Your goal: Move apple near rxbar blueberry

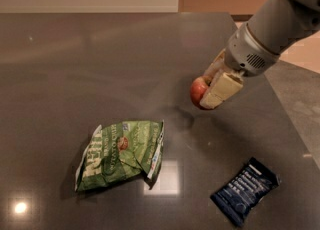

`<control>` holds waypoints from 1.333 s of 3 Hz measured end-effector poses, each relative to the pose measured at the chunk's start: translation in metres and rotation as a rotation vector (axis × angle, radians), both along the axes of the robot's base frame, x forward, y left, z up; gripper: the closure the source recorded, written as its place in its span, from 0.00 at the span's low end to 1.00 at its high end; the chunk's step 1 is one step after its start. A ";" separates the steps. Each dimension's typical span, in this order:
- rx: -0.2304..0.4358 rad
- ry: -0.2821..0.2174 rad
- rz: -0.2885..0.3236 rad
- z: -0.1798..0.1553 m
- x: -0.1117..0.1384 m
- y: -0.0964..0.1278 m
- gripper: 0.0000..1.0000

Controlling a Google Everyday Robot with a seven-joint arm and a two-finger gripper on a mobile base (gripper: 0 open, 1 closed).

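My gripper (pixel 209 91) is shut on the small red apple (pixel 198 92) and holds it above the dark table, right of centre. The apple shows between the cream fingers (pixel 221 90), partly hidden by them. The rxbar blueberry (pixel 245 191), a flat navy wrapper with white lettering, lies on the table at the front right, below and a little to the right of the gripper, well apart from the apple.
A crumpled green and white chip bag (pixel 121 152) lies at the front left of centre. The dark grey table (pixel 100 69) ends at its right edge (pixel 292 124), with floor beyond. My grey arm (pixel 280 24) reaches in from the upper right.
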State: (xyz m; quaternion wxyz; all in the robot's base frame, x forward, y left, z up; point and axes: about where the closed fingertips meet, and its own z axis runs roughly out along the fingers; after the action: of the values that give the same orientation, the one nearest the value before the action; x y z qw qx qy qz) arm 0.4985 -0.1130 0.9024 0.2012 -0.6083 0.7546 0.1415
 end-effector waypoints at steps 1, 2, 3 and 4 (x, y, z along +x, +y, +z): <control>-0.015 0.012 -0.038 -0.007 -0.033 -0.023 1.00; -0.036 0.039 -0.057 -0.026 -0.057 -0.037 1.00; -0.041 0.048 -0.056 -0.037 -0.071 -0.044 0.82; -0.042 0.045 -0.052 -0.037 -0.083 -0.051 0.58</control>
State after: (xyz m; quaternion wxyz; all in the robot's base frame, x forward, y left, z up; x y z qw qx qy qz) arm 0.4152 -0.1638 0.8656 0.1749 -0.5893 0.7772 0.1342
